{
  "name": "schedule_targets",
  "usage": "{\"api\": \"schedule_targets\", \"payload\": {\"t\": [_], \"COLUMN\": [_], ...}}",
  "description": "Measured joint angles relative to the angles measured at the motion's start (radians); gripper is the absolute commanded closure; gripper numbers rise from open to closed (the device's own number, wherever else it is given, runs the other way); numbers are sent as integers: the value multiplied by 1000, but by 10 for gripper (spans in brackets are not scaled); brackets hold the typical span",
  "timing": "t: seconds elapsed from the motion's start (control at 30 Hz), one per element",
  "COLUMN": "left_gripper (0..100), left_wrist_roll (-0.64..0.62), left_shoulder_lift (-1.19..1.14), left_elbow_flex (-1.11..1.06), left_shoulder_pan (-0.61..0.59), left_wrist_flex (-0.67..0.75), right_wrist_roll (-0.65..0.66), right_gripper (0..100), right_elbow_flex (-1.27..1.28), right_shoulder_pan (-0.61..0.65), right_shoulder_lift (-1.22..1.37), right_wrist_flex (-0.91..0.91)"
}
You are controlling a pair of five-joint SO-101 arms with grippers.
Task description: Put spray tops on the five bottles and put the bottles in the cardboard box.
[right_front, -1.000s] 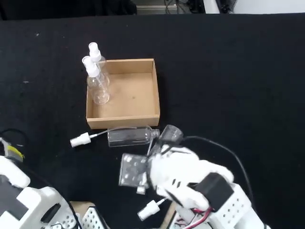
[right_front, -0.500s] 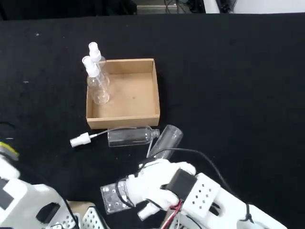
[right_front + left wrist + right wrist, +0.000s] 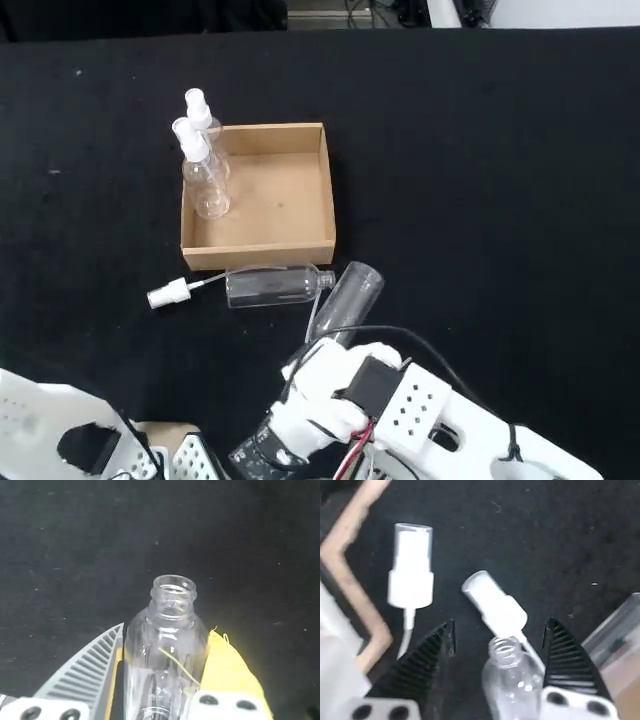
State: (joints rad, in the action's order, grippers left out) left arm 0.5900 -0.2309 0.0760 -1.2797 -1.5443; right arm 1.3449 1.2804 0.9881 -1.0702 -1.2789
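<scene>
**High view:** the cardboard box is sitting on the black worktop, with two capped bottles standing in one corner. Just in front of it, a level bottle and a slanted bottle are lying uncapped, with a spray top lying beside the former's base.

**Left wrist view:** the left pincer is clamping a bare-necked bottle by its body.

**Right wrist view:** the right pincer is holding its fingers wide apart, with an open bottle showing between them; contact cannot be told. A loose top and a second top are lying just beyond the fingertips.
</scene>
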Motion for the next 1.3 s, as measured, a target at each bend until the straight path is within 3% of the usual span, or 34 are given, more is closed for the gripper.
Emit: {"api": "schedule_targets", "payload": {"t": [0.47,0.6,1.1,1.3], "left_gripper": [971,971,971,971], "left_wrist_roll": [34,34,40,40], "left_shoulder_lift": [-11,-11,-11,-11], "left_elbow_flex": [21,21,21,21], "left_shoulder_pan": [-41,-41,-41,-41], "left_wrist_flex": [0,0,0,0], "right_wrist_roll": [54,-29,-60,-63], "right_gripper": [737,738,741,815], "right_elbow_flex": [97,106,-12,-14], "right_shoulder_pan": [0,0,0,0], "right_shoulder_lift": [0,2,387,394], "right_wrist_flex": [97,193,242,333]}}
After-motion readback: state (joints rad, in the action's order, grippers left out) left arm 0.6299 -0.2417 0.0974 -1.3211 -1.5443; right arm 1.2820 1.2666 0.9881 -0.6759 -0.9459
